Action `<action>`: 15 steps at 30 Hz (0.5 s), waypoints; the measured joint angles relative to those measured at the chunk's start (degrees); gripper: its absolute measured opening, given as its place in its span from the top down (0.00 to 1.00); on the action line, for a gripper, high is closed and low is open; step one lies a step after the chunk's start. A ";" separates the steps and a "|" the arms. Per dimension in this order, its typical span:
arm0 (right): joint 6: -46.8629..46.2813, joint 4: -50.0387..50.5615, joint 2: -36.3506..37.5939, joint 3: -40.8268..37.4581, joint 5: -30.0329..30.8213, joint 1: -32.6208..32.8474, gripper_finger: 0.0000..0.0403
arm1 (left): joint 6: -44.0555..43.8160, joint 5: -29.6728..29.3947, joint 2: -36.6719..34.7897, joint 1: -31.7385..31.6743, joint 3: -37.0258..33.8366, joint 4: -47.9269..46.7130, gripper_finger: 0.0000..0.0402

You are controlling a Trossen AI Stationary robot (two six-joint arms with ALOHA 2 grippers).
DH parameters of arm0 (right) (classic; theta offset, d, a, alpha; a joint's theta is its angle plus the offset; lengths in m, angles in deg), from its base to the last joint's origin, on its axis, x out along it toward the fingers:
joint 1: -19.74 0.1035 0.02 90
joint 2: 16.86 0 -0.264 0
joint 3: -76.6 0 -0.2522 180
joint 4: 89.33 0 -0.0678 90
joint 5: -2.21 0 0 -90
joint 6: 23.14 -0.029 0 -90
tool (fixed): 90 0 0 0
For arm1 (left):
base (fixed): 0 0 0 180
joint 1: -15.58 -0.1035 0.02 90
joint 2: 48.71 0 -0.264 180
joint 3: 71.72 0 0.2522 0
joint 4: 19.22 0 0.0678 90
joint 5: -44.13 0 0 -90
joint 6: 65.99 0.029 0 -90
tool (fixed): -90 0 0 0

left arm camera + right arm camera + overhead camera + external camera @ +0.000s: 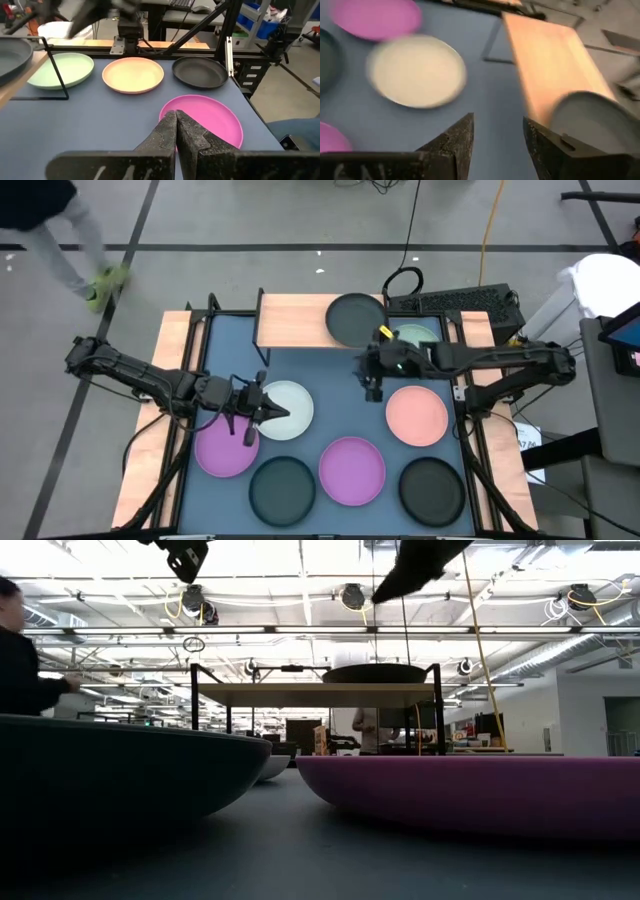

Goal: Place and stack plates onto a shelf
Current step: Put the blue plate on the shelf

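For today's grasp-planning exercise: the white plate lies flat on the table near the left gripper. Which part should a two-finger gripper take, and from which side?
Probably the rim. The white plate lies flat and shallow, so only its raised edge gives the fingers something to pinch. The left gripper, fingers shut, is at its left edge, so that near edge, approached from above and the left, seems best. The right gripper is open near the shelf.

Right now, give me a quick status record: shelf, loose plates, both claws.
shelf: one dark plate on its right end
plates on tabletop: white, mint green, pink, two purple, two dark
left claw: shut, empty, above the white plate's left edge
right claw: open, empty, in front of the shelf
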 joint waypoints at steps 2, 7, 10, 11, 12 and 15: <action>-2.31 -3.26 2.03 -2.45 0.15 3.13 0.62 | -0.96 0.00 0.54 0.38 0.02 0.15 0.99; -2.90 -13.75 7.28 -11.41 0.38 11.09 0.62 | -2.37 0.01 3.04 1.64 0.05 0.45 0.99; -3.70 -17.95 9.59 -15.80 0.47 14.30 0.62 | -3.73 -0.02 5.19 2.22 0.04 -0.54 0.99; -4.18 -18.33 10.26 -17.06 0.37 15.18 0.62 | -5.00 -0.25 5.96 2.34 0.04 -0.45 0.99; -4.47 -18.35 10.83 -18.22 0.42 15.88 0.62 | -6.39 -0.81 6.81 2.57 0.04 -0.45 0.99; -1.95 -18.13 12.04 -19.78 0.22 17.03 0.62 | -9.27 -1.86 9.70 3.49 0.04 -1.62 0.95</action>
